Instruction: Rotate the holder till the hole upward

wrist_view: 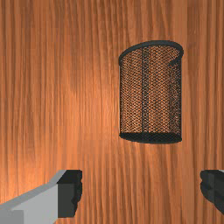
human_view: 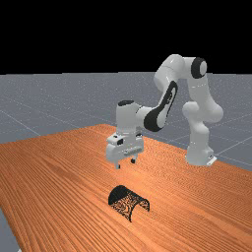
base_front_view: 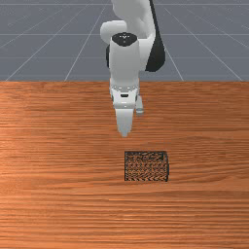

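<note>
Black holder [base_front_view: 147, 166], long axis level — hole [base_front_view: 168, 166] facing the front view's right

Orange-brown wooden table [base_front_view: 58, 204], black mesh holder [base_front_view: 146, 166], lying on its side

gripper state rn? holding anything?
Gripper: open, holding nothing; the mesh holder lies on its side, clear of it.

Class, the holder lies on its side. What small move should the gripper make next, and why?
Probably a short shift toward the front view's right, before lowering: the open gripper hangs above the table, and the holder lies farther to that side.
</note>
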{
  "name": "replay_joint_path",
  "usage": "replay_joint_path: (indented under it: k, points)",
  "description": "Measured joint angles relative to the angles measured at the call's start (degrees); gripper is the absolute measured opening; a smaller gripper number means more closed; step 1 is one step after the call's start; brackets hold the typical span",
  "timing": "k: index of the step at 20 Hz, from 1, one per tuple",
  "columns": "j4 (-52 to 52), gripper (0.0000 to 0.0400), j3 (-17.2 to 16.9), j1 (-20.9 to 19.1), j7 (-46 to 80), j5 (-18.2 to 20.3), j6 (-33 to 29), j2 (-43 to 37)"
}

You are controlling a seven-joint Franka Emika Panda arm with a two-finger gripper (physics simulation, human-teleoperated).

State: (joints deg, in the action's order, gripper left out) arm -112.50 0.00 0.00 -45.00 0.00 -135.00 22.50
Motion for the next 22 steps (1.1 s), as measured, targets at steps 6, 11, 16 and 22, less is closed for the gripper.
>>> replay_joint_path:
  k: [6,11,16,22]
  points:
    - [1.3,0.0177,0.0,0.1,0.3,0.0,2.2,0.6]
    - [0.3,0.0382,1.9,0.5,0.4,2.9,0.3,0.2]
    - [1.1,0.0398,3.1,3.4,4.6,2.6,0.2,0.7]
    - [2.9,0.04,3.1,7.9,13.2,0.6,0.8,1.9]
